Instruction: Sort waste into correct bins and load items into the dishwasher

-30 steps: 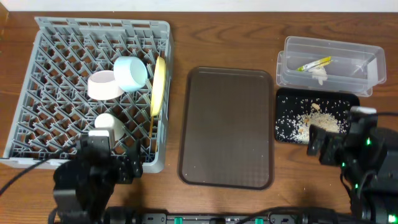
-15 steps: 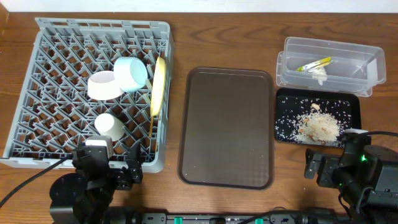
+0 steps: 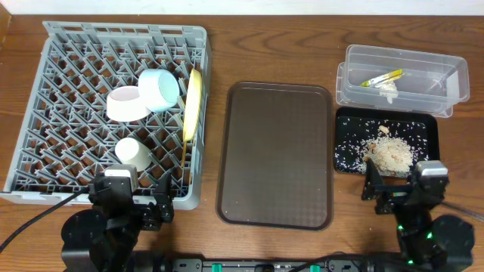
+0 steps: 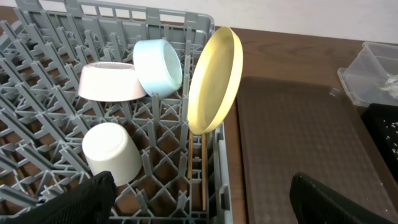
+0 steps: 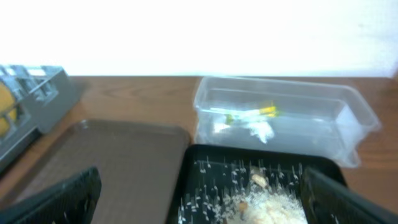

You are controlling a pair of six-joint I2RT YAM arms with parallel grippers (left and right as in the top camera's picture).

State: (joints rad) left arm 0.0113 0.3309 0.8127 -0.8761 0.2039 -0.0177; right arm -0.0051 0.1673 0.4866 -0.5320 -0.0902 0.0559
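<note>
- Overhead: grey dish rack (image 3: 125, 29) sits at the left of the wooden table (image 3: 302, 45). The brown serving tray (image 3: 276, 155) is in the middle and the two bins are on the right.
- Overhead, in the rack: white bowl (image 3: 126, 103) touches light-blue bowl (image 3: 159, 89). Pale-yellow plate (image 3: 192, 104) stands on edge along the rack's right wall. Small white cup (image 3: 132, 153) is nearer the front.
- Overhead, bins: clear tub (image 3: 423, 59) holds the yellow-green wrapper (image 3: 383, 77) and the white tissue (image 3: 389, 91). Black tray (image 3: 346, 121) is just in front of it, with rice crumbs (image 3: 389, 153) heaped toward its near right and scattered elsewhere.
- Overhead, arms: left gripper (image 3: 130, 208) is at the rack's front edge, below the cup. Right gripper (image 3: 398, 193) is at the black tray's near edge.
- Left wrist: left fingers (image 4: 81, 199) are spread wide with nothing between them. The plate leans right. Wooden chopsticks (image 4: 203, 171) lie flat on the grid beneath it, by the right wall. The light-blue bowl is on its side, and the cup's mouth is not visible.
- Right wrist (blurred): right fingers (image 5: 56, 199) are spread wide and hold nothing. The black tray with crumbs is directly ahead, with the tub behind it holding the wrapper and tissue. The brown tray is to the left.
</note>
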